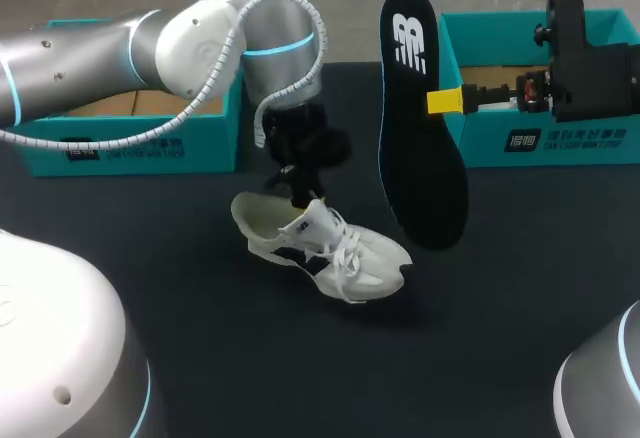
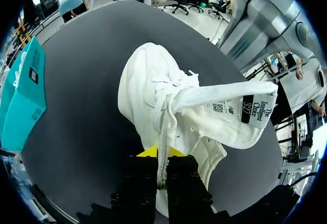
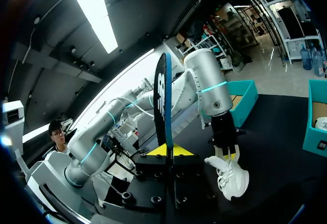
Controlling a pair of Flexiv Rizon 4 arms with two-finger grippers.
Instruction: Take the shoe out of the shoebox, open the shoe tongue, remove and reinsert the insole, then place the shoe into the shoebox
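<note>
Your left gripper [image 2: 162, 158] clamped on the tongue of the white shoe [image 2: 153, 91], shoe lying on the black table [image 1: 200, 348], your right gripper [image 1: 447, 101] closed on the black insole [image 1: 420, 138], held upright just right of the shoe, left shoebox [image 1: 130, 146] and right shoebox [image 1: 560, 140] behind the shoe.

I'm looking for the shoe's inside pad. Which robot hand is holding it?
The right gripper: it pinches the black insole upright in the air. The left gripper grips the white shoe instead.

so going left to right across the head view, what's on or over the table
teal box on the left → white shoe → black insole → teal box on the right
</note>
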